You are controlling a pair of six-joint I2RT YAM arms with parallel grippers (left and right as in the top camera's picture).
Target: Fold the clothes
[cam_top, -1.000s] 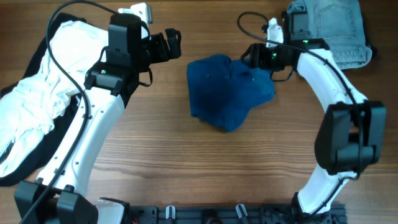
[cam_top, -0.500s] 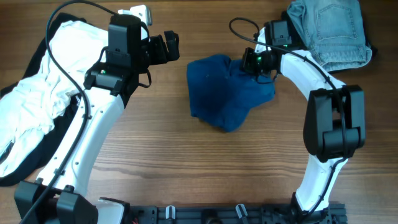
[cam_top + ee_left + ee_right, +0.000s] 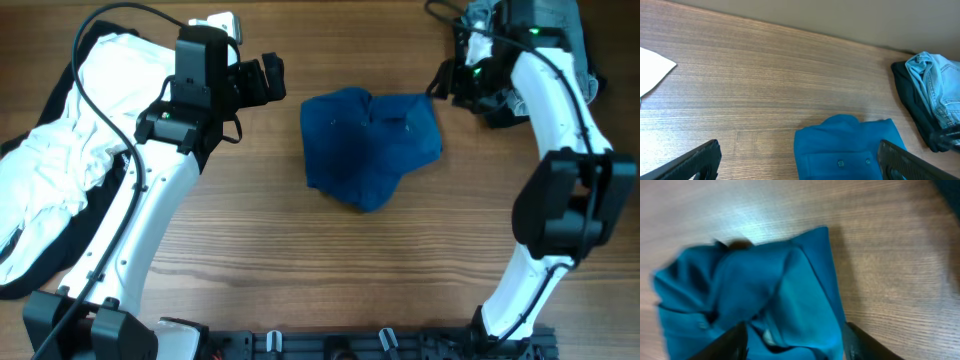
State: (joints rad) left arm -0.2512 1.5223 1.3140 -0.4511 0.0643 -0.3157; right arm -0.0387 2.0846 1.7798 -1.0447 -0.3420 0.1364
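You will find no legible text, label, brand, number or sign in any view: none on the blue garment (image 3: 370, 145), the denim (image 3: 935, 87), or the tabletop (image 3: 300, 260).

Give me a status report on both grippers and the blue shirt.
Left gripper open, holding nothing, short of the blue shirt. Right gripper open, empty, off the shirt's right edge. Shirt bunched on the table, unfolded. Nothing in the way.

My right wrist view is motion-blurred; the blue garment (image 3: 765, 295) runs off its bottom edge between the jaws, fingertips cut off.
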